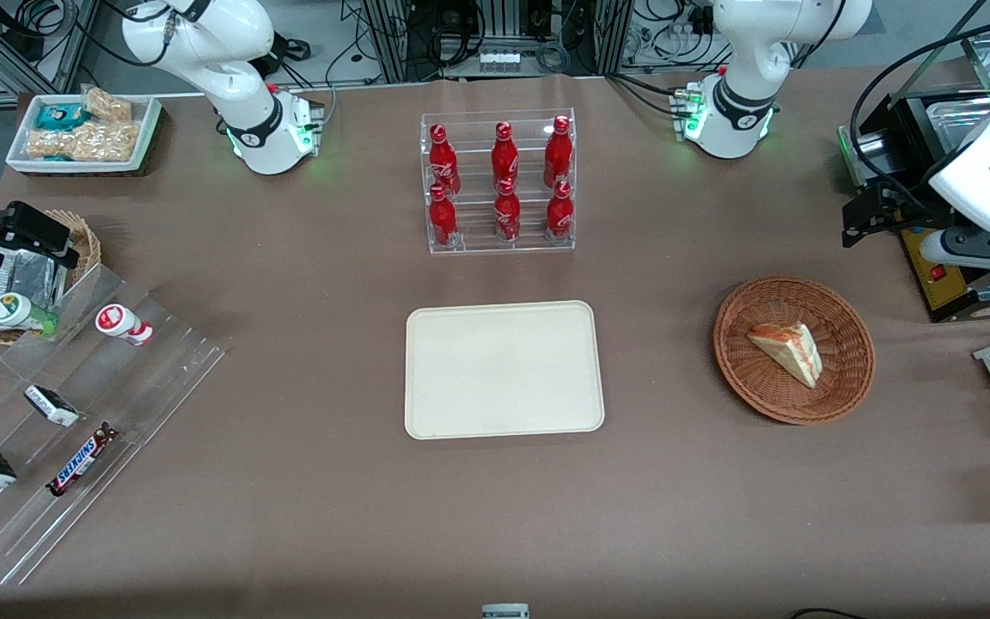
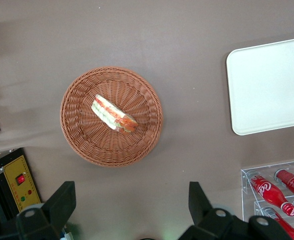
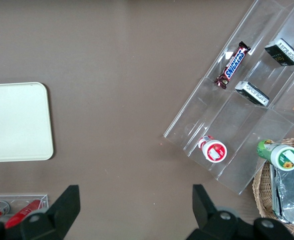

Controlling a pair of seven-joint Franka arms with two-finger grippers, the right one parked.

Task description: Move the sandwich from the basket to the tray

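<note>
The sandwich (image 1: 789, 351) lies on its side in the round wicker basket (image 1: 847, 391), a bit off the middle. There is one sandwich and one other wicker basket. Nothing is touching the sandwich.

The tool (image 2: 132, 212) hangs high above the desk (image 1: 289, 516), up over the spot between the basket and the yellow box with the red light (image 2: 18, 184). Its two fingers are spread wide apart and hold nothing.

I think this is the very start of the job: the reach for the sandwich. Next, the tool needs to come over the basket, go down, and close on the two flat bread sides of the wedge. It should squeeze softly, since the bread looks squashy.

The cream tray (image 1: 504, 370) lies flat on the desk, well apart from the basket, toward the parked arm's end. There is one tray and it has nothing on it. Farther from the front camera than the tray stands one clear rack (image 1: 499, 180) with six red cola bottles (image 1: 505, 153) in it, three above and three below.
</note>
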